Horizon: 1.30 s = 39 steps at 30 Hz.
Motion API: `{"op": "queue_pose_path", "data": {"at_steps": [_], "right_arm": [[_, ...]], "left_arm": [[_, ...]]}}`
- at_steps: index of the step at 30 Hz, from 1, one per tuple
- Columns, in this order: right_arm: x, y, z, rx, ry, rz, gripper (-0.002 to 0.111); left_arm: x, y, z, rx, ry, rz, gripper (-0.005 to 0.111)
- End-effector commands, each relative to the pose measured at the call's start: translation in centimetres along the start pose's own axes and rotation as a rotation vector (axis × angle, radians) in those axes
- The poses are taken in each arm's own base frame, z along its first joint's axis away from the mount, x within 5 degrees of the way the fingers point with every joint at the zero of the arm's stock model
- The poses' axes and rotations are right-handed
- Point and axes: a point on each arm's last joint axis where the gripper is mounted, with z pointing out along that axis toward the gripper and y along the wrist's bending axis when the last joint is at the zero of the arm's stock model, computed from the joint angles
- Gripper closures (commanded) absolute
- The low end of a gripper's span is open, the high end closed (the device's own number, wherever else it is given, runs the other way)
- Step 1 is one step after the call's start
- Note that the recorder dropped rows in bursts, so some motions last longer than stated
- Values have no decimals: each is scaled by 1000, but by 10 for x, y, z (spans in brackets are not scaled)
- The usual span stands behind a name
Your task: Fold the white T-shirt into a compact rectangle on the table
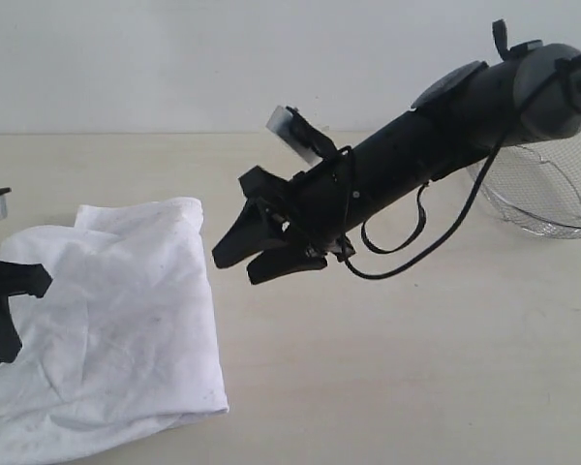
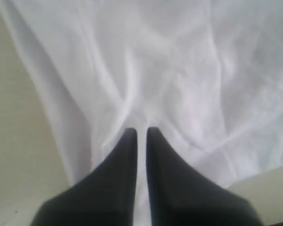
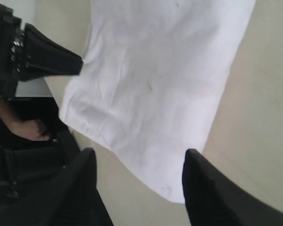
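Exterior view: white T-shirt [image 1: 116, 329] folded on surface [image 1: 416, 387]; right tool [image 1: 234, 269] held apart, empty; left tool [image 2: 141, 130] closed, hovering above the shirt.

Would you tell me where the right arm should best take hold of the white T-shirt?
Probably the white T-shirt by its far right corner in the exterior view, coming from the right over the table: that edge lies flat, unobstructed, closest to the right gripper, jaws open.

Seemingly a robotics lab: wide beige counter [image 1: 416, 387] against a plain white wall [image 1: 174, 58], a black robot arm [image 1: 416, 155], a wire basket [image 1: 552, 199].
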Motion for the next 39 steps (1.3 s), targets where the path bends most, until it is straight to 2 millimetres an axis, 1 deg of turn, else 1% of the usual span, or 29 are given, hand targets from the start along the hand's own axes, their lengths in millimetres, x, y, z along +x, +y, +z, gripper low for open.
{"op": "queue_pose_path", "data": {"at_steps": [1,6,8,12,14,16,19,22,25,29,34,39], "right_arm": [[-23,-16,-9,-103,-29,64,58],[-43,-33,5,-135,-2,91,58],[-51,-39,9,-119,3,97,58],[-66,-50,13,-53,27,83,58],[-72,-55,16,-48,24,78,58],[-76,-63,21,-48,24,100,58],[-77,-76,31,-47,36,118,58],[-73,-81,42,-49,58,103,58],[-70,-80,54,-54,81,69,58],[-65,-71,67,-56,115,38,58],[-59,-61,82,-52,156,-4,58],[-57,-57,94,-36,160,-23,58]], "left_arm": [[-5,-3,-3,47,-55,1,102],[-4,0,-7,51,-67,-5,102],[-1,1,-14,43,-81,8,102],[10,5,-36,17,-154,9,102],[14,7,-41,-7,-173,7,102],[16,11,-38,-41,-171,-5,102],[15,16,-27,-75,-152,-28,102],[11,19,-17,-79,-128,-36,102],[7,22,-7,-77,-101,-44,102],[4,24,3,-76,-65,-51,102],[3,24,4,-77,-72,-51,102],[3,24,4,-77,-72,-51,102]]}}
